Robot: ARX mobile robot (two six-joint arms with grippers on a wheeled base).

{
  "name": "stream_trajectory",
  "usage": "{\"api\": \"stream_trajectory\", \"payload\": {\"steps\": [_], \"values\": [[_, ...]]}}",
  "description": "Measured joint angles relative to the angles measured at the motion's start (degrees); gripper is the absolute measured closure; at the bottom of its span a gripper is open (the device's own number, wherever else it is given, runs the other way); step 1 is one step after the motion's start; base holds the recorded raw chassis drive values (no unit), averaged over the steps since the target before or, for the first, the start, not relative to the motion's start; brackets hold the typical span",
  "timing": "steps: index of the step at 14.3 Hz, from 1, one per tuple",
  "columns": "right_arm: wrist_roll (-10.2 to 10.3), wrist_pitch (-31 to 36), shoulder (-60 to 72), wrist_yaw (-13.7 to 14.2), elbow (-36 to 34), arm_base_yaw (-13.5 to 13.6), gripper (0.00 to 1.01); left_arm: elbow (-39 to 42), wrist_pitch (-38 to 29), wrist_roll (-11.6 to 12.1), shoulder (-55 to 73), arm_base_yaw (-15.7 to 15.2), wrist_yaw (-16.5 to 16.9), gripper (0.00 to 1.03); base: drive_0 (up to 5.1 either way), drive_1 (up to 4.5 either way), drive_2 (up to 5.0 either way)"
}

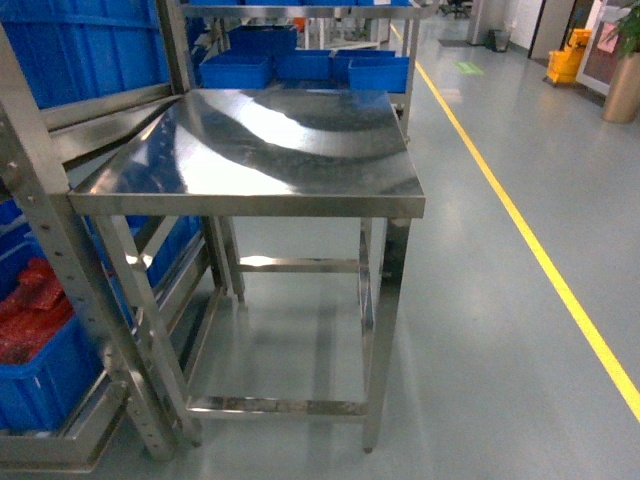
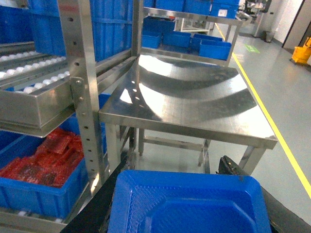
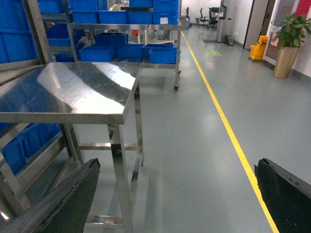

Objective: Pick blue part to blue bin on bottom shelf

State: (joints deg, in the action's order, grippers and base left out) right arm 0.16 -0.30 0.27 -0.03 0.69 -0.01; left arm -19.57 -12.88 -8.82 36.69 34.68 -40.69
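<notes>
The blue part (image 2: 192,204), a shallow moulded plastic tray, fills the bottom of the left wrist view. My left gripper (image 2: 187,196) is shut on it, with black fingers (image 2: 232,167) showing along both of its sides. At the lower left a blue bin (image 2: 29,196) holding red parts sits on the bottom shelf (image 2: 14,217) of the steel rack. The head view shows that blue bin (image 1: 45,385) and the shelf's front rail (image 1: 50,450) at its lower left, with neither gripper in sight. My right gripper (image 3: 175,194) stands open over the bare floor, holding nothing.
A small steel table (image 1: 250,150) with thin legs stands straight ahead, touching the rack upright (image 2: 82,92). A roller level (image 2: 29,73) sits above the bin. More blue bins (image 1: 290,65) stand on racks behind. A yellow floor line (image 1: 530,240) runs along the right.
</notes>
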Motion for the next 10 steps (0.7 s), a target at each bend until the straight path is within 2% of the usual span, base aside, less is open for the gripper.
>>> {"api": "stream_trajectory", "payload": {"steps": [1,5,10], "values": [[0.0,0.2,0.0,0.0,0.0,0.0,0.03,0.0,-0.1,0.0,-0.2,0.0,0.0,0.59,0.2,4.37,-4.1],[0.0,-0.1,0.0,0.0,0.0,0.0,0.03,0.0,-0.2,0.0,0.0,-0.1,0.0,0.59,0.0,0.00,0.0],[0.0,0.1,0.0,0.1,0.0,0.0,0.03,0.0,0.0,0.0,0.0,0.0,0.1,0.59,-4.6,3.60,1.7]]}}
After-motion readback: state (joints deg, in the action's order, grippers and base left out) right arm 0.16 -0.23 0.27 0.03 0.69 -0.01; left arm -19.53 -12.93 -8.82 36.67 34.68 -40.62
